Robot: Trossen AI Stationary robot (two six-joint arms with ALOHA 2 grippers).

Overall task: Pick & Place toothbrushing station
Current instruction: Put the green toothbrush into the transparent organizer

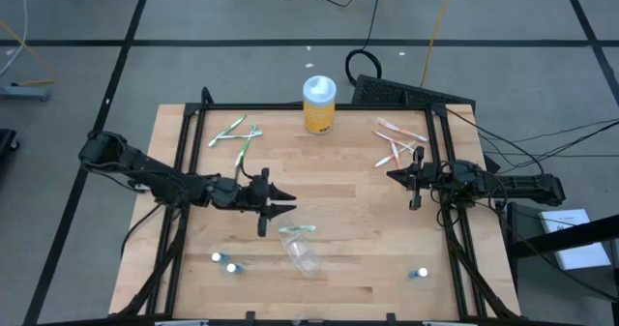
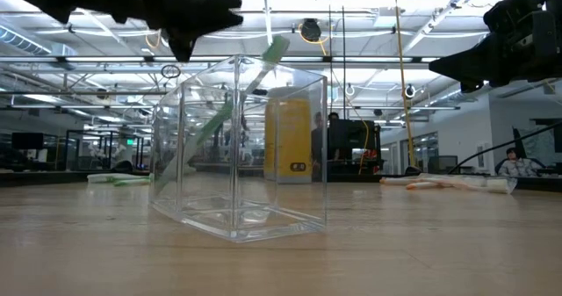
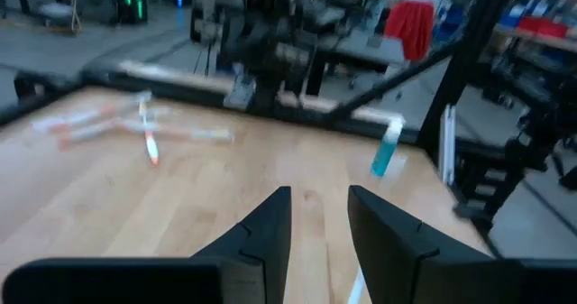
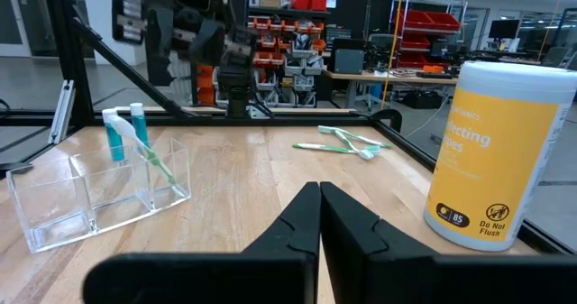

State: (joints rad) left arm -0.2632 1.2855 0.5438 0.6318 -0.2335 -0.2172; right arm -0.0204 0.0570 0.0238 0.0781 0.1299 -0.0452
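Clear plastic toothbrushing station [image 1: 301, 251] stands with a green toothbrush [image 2: 230, 103] leaning inside, so my left gripper [image 1: 287, 204] hangs beside it, fingers apart and empty, while my right gripper [image 1: 395, 177] waits pressed together.

The wooden table [image 1: 358, 239] stood on a grey floor [image 1: 116, 16] crossed by dark lines, with black and yellow cables [image 1: 435, 26] trailing over it behind the table. Beyond the tabletop lay a large workshop hall with exposed ceiling beams and bright strip lights [image 2: 369, 15]. Shelving with red and orange bins [image 4: 297, 29] and workbenches [image 4: 388, 77] filled the far side, and a person [image 2: 514, 162] sat at the far edge.
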